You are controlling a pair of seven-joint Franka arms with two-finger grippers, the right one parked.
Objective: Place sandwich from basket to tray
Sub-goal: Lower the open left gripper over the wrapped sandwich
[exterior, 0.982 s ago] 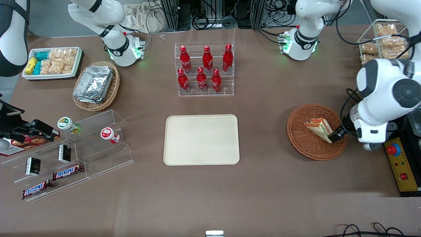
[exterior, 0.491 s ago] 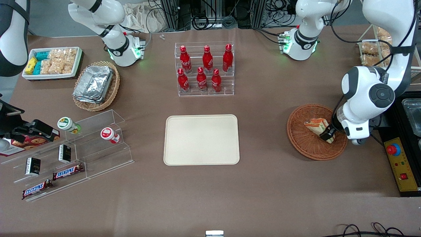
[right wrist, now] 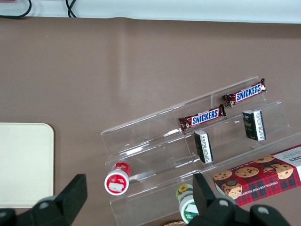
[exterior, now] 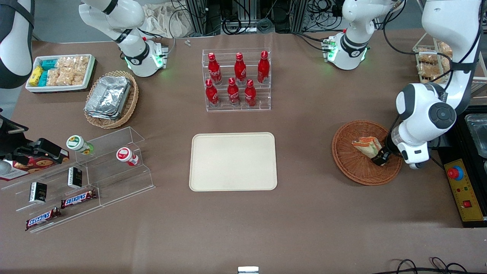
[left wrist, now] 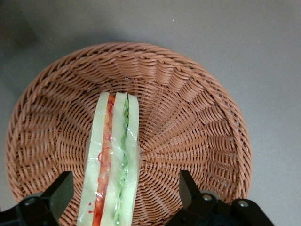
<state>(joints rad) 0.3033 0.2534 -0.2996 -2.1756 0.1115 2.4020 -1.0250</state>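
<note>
The sandwich (exterior: 366, 146), a wrapped wedge of pale bread with orange and green layers, lies in the round reddish-brown wicker basket (exterior: 352, 163) toward the working arm's end of the table. In the left wrist view the sandwich (left wrist: 113, 160) lies across the basket's floor (left wrist: 188, 117). My left gripper (exterior: 380, 157) hangs low over the basket, open, its black fingers (left wrist: 61, 190) standing either side of the sandwich's end with gaps between. It holds nothing. The cream-beige tray (exterior: 233, 161) lies at the table's middle, bare.
A clear rack of red bottles (exterior: 236, 80) stands farther from the front camera than the tray. A clear stepped shelf with snack bars and cups (exterior: 80, 179), a tan basket of foil containers (exterior: 111, 98) and a white snack bin (exterior: 60, 72) lie toward the parked arm's end. A control box with red button (exterior: 462, 186) sits beside the basket.
The left arm has swung in over the basket and lowered. The gripper has moved a little along the sandwich's end, lower toward the basket. The sandwich has not moved.
</note>
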